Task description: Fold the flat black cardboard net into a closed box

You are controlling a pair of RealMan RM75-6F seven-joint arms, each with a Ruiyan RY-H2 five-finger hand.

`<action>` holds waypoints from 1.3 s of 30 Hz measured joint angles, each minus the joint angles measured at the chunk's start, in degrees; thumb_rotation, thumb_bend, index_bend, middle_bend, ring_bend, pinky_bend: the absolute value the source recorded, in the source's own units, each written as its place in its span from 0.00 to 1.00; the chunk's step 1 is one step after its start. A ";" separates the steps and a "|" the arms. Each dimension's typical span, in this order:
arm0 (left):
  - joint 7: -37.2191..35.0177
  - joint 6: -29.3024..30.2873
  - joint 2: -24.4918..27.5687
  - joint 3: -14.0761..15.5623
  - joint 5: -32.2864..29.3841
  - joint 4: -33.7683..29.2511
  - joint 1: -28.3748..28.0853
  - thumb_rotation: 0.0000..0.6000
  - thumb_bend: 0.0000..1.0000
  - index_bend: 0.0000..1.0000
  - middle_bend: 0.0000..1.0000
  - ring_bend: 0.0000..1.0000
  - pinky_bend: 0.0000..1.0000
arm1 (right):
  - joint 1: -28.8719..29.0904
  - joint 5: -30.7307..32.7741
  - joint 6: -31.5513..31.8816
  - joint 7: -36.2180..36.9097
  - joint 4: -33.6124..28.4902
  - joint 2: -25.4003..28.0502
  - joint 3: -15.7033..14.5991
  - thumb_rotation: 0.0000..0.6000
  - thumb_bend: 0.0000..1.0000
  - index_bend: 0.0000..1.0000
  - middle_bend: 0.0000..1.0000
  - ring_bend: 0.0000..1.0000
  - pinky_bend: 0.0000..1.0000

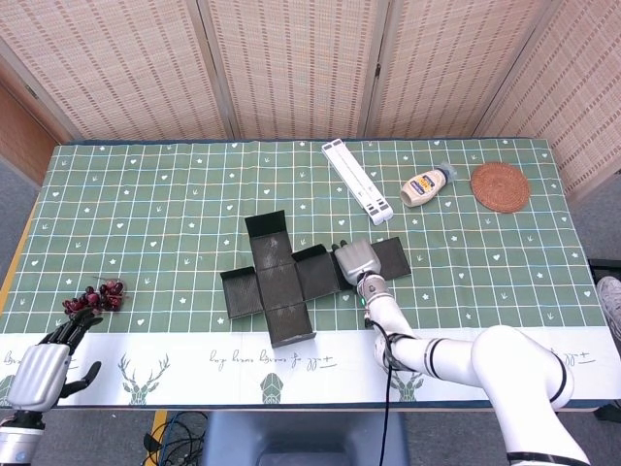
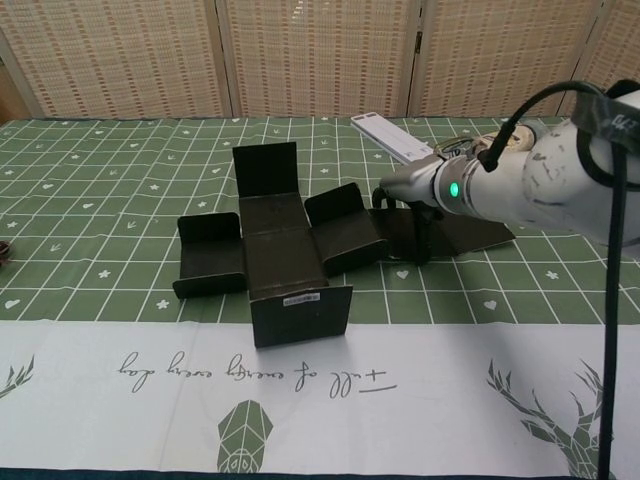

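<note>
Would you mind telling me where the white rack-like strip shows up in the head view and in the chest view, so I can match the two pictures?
Head view: the white strip lies diagonally above centre, behind the black cardboard net.
Chest view: the white strip sits at upper centre-right, its near end hidden behind the right hand.
Shared landmark: the net, in front of the strip in both.
</note>
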 measured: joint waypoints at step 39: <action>4.08 -16.54 -17.95 -8.11 2.94 23.37 -24.50 1.00 0.15 0.00 0.00 0.65 0.88 | -14.73 -38.94 12.63 20.10 0.32 -2.02 0.97 1.00 0.36 0.23 0.36 0.80 1.00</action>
